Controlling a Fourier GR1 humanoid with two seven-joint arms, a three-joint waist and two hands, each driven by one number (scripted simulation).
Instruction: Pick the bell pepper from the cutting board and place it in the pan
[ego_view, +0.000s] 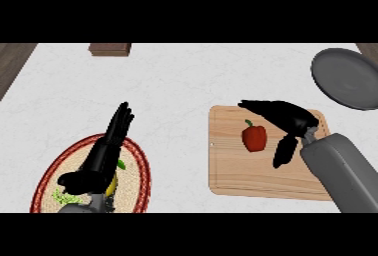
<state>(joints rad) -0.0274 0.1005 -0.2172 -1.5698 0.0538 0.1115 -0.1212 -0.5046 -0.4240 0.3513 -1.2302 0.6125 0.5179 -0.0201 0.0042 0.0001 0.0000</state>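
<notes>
Red bell pepper (255, 138) with green stem lies on the wooden cutting board (244, 177), roughly mid-board, upper half, stem end pointing to the far side. Right hand (284, 120) hangs over the board just right of the pepper, grey forearm coming in from the lower right corner; fingers spread open past the pepper's far side toward the left, thumb pointing down along the pepper's right side, nothing clamped; cannot tell if any finger touches the pepper. Pepper sits in the gap between fingers and thumb, not lifted. Dark grey pan (347, 80) sits at the far right of the white marbled counter (177, 85), beyond the board's upper right corner, apart from the board, partly cut by the view edge. Left hand (100, 160) at lower left, fingers straight and together pointing away from the robot, resting open above a woven round plate with red rim (140, 165); something yellow and green shows on the plate under the hand, too hidden to name. Small brown wooden block (110, 49) at the far edge, top left of centre. No writing, labels or brands readable anywhere.
</notes>
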